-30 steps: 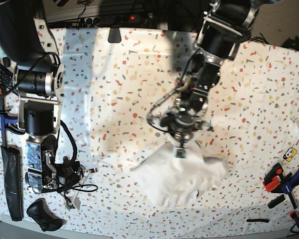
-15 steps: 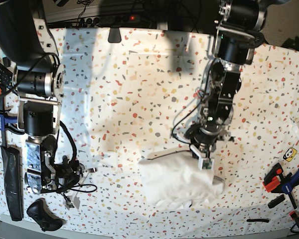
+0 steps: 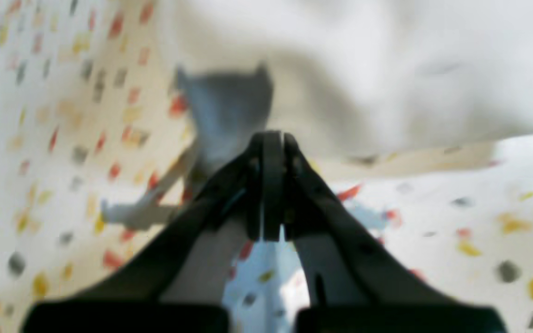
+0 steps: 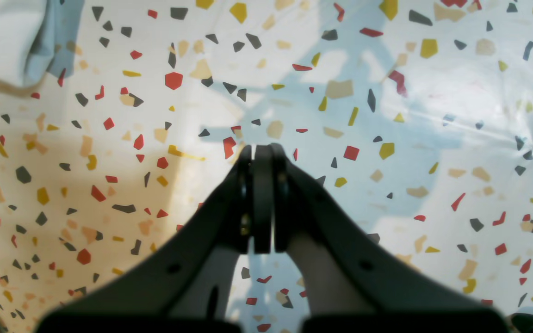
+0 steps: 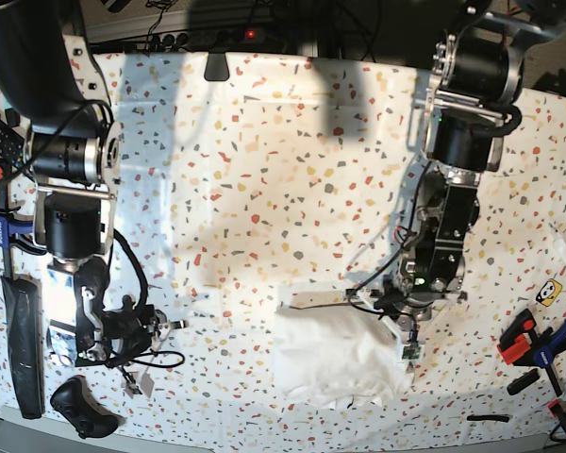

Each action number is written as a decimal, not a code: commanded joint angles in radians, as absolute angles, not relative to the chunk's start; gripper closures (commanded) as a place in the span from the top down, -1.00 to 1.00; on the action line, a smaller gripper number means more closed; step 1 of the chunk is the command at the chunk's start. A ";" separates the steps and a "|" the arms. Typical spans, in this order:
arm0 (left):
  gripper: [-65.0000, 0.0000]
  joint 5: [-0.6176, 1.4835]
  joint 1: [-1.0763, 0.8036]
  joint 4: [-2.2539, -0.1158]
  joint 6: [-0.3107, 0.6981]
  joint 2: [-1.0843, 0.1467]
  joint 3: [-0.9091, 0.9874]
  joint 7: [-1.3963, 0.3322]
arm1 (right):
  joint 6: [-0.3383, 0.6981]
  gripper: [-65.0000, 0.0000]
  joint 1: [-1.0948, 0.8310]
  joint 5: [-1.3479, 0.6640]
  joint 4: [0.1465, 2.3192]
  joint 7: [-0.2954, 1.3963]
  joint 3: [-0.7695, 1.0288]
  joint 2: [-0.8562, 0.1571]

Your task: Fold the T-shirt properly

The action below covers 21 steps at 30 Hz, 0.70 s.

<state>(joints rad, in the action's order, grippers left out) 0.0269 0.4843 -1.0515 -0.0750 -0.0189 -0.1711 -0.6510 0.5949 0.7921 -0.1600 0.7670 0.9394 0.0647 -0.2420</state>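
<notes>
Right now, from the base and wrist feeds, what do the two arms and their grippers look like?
Both arms are black with silver-grey cylindrical joint housings and loose black cables along them. The left gripper and right gripper each have two matte black, curved fingers that taper to flat tips. In the base view the right arm shows a ribbed silver joint ring, and the left gripper carries a small green board near its tip.

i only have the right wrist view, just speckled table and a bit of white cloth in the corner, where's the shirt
Observer: The T-shirt lies bunched near the front edge of the table, by the other arm.
Operator: is the left gripper holding it
Observer: No. The left gripper is shut with nothing between its jaws, just beside the shirt's edge.
Operator: is it folded
Observer: Roughly: a compact, rumpled bundle, no sleeves sticking out.
</notes>
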 commanded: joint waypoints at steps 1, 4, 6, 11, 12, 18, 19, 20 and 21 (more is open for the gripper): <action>-1.00 0.027 0.516 -1.079 -0.083 -0.020 -0.170 -0.654 | 0.591 -1.00 0.834 -0.168 0.785 0.920 0.066 -0.249; -1.00 0.028 0.514 -1.129 -0.086 -0.020 -0.170 -0.747 | 0.591 -1.00 0.834 -0.168 0.785 0.921 0.066 -0.249; -1.00 0.027 0.509 -1.185 -0.086 -0.020 -0.170 -0.791 | 0.591 -1.00 0.833 -0.168 0.785 0.925 0.066 -0.249; -1.00 -0.057 0.431 -1.428 -0.086 -0.020 -0.170 -0.831 | 0.591 -1.00 0.833 -0.229 0.785 0.975 0.066 -0.249; -1.00 -0.082 0.405 -1.493 -0.086 -0.020 -0.170 -0.842 | 0.593 -1.00 0.833 -0.260 0.785 0.993 0.066 -0.249; -1.00 -0.132 0.223 -1.769 -0.086 -0.020 -0.170 -0.844 | 0.625 -1.00 0.833 -0.384 0.785 1.096 0.066 -0.246; -1.00 -0.132 0.193 -1.785 -0.086 -0.020 -0.170 -0.843 | 0.625 -1.00 0.833 -0.386 0.785 1.110 0.066 -0.247; -1.00 -0.133 0.163 -1.797 -0.086 -0.020 -0.170 -0.842 | 0.625 -1.00 0.833 -0.386 0.786 1.122 0.066 -0.247; -1.00 -0.150 0.136 -1.807 -0.086 -0.020 -0.170 -0.836 | 0.625 -1.00 0.833 -0.385 0.785 1.127 0.066 -0.247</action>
<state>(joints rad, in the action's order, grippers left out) -0.1390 0.1108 -1.7851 -0.0788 -0.0219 -0.1711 -0.8650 0.6106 0.7914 -0.3702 0.7670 1.1385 0.0647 -0.2413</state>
